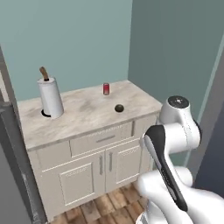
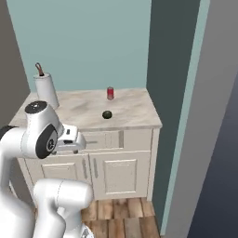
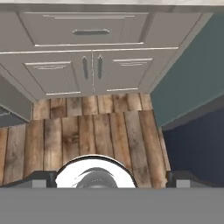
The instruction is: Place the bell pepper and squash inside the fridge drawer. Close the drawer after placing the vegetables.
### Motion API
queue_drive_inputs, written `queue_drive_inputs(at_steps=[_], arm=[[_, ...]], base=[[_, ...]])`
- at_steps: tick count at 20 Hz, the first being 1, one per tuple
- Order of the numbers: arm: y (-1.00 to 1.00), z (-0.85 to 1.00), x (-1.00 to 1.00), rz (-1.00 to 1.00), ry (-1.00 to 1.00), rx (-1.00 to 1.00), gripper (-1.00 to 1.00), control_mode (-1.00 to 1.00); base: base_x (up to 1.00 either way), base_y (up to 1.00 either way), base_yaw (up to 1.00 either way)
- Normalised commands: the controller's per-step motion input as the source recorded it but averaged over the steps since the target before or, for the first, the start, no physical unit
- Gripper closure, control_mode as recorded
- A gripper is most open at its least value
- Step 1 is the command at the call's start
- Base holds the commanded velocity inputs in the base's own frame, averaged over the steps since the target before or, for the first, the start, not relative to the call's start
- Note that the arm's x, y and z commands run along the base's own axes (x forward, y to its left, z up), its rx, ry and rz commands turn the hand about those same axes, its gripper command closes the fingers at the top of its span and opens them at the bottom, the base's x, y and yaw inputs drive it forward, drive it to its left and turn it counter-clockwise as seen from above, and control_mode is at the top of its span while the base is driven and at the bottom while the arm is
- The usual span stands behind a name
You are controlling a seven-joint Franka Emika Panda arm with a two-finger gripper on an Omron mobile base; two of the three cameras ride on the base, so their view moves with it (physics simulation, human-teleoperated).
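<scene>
The squash [image 1: 119, 108], a small dark green ball, rests on the marble counter [image 1: 83, 118] near its front right part; the right base view shows the squash [image 2: 107, 114] too. The bell pepper and the fridge drawer are out of view. In the hand view my gripper [image 3: 111, 180] points down at the wooden floor in front of the cabinet, its two dark fingertips [image 3: 41, 179] far apart and nothing between them. The arm is folded before the cabinet, its hand above counter height and in front of the squash.
A red soda can [image 1: 106, 89] stands behind the squash, and a paper towel roll [image 1: 50, 99] stands at the counter's left. Below are a cabinet drawer [image 3: 89, 31] and two doors. A tall teal panel [image 2: 172, 116] closes the right side, and a grey upright edge [image 1: 13, 153] borders the left.
</scene>
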Motion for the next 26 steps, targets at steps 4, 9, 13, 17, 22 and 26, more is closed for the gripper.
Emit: queue_drive_inputs(at_steps=[4,9,13,17,22,26], arm=[[0.00,0.00,0.00,0.00,0.00,0.00,-1.00,1.00],[0.00,0.00,0.00,0.00,0.00,0.00,-1.00,1.00],[0.00,0.00,0.00,0.00,0.00,0.00,-1.00,1.00],[-0.29,-0.23,0.81,0.12,0.00,0.12,-1.00,-1.00],[-0.02,-0.39,0.94,0.07,0.00,0.07,-1.00,-1.00],[0.00,-0.50,0.65,0.03,0.00,0.03,-1.00,-1.00]], base=[[1.00,-0.16,0.07],[0.95,-0.48,0.14],[0.79,-0.20,0.12],[0.00,0.00,0.00],[0.00,0.00,0.00],[0.00,0.00,0.00]])
